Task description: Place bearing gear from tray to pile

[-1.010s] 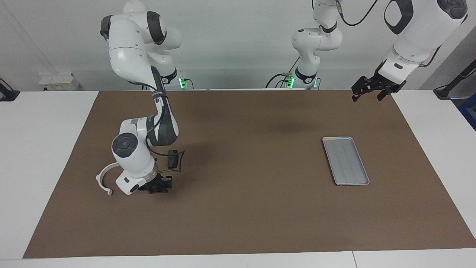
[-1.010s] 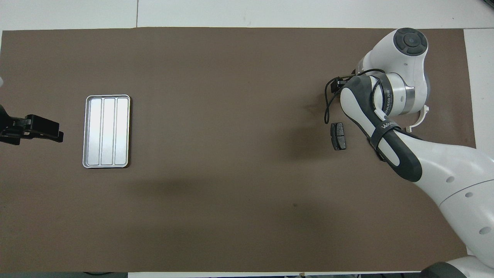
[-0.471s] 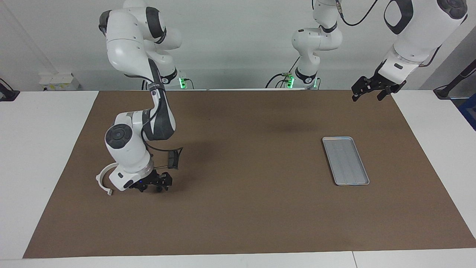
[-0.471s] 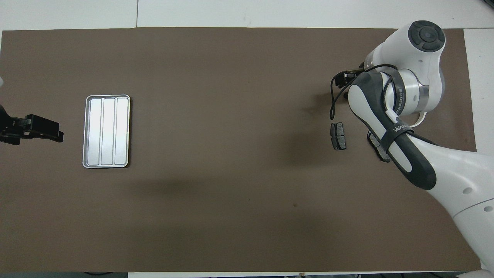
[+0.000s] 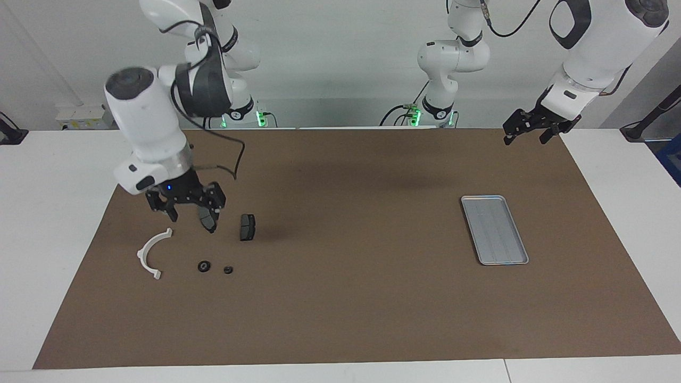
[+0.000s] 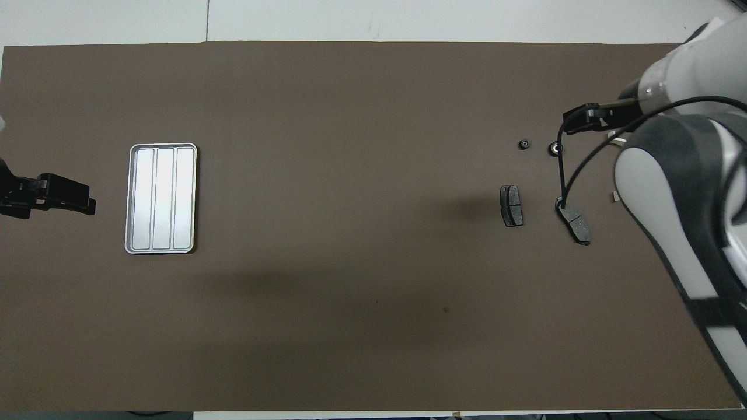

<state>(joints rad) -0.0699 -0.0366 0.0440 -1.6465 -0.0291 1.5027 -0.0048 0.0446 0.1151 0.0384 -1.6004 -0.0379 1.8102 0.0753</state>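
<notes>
The silver ridged tray [image 5: 494, 230] lies empty toward the left arm's end of the table, also in the overhead view [image 6: 161, 198]. The pile lies at the right arm's end: a white semicircular bracket [image 5: 150, 254], two dark pads [image 5: 247, 227] [image 6: 575, 221], and two small dark round bearing gears [image 5: 204, 266] [image 5: 228, 269], also in the overhead view [image 6: 554, 149] [image 6: 524, 143]. My right gripper [image 5: 186, 208] hangs open and empty in the air over the pile. My left gripper [image 5: 528, 132] [image 6: 58, 197] waits open and empty in the air beside the tray.
A brown mat [image 5: 351, 298] covers most of the white table. The right arm's large white body [image 6: 688, 198] hides the bracket and the mat's corner in the overhead view. A black cable [image 5: 234, 154] hangs from the right wrist.
My right gripper has risen from the mat beside the bracket and drawn back toward the robots. Two small round parts now show on the mat where it was. The left arm has not moved.
</notes>
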